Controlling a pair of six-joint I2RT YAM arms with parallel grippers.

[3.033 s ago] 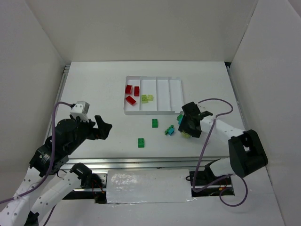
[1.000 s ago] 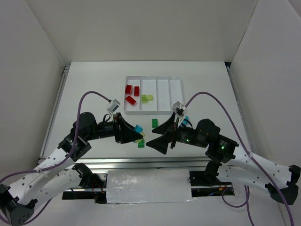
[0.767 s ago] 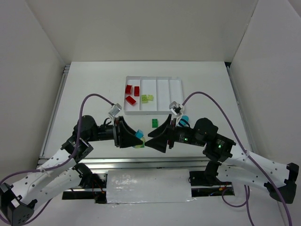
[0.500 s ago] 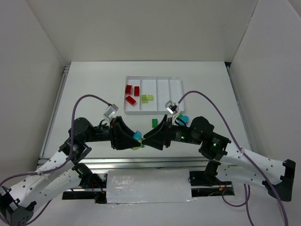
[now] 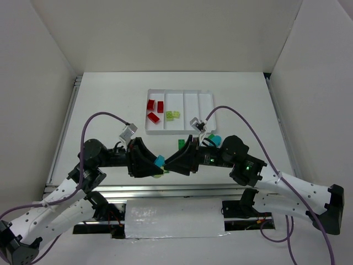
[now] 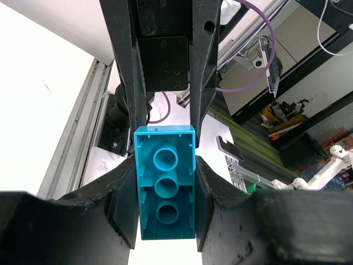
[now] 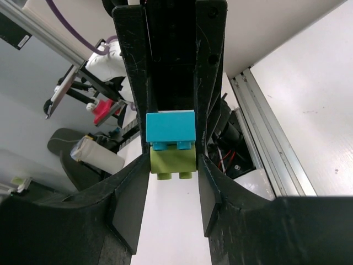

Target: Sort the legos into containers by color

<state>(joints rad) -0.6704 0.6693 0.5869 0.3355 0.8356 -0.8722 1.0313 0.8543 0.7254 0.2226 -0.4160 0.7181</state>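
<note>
Evidently the two arms have closed on each other within the last few seconds. Three seconds ago the left arm stood idle at the left and the right one was down among the loose bricks. Now the left gripper (image 5: pixel 153 163) and right gripper (image 5: pixel 172 160) meet tip to tip above the near middle of the table.

Left wrist view: the left jaws are clamped on the sides of a cyan brick (image 6: pixel 165 190), hollow underside facing the camera. Right wrist view: the right jaws are closed on a yellow-green brick (image 7: pixel 172 164), its underside seated on the cyan one's studs (a stuck pair, two colours).

Finding: this is judged a separation step, each arm taking one half so the colours can be pulled apart.

The tray (image 5: pixel 212 110) lies beyond, holding red bricks (image 5: pixel 154 107) in its leftmost compartment and yellow-green ones in the next; the two right compartments are bare. A green brick (image 5: pixel 181 143) remains on the table.
</note>
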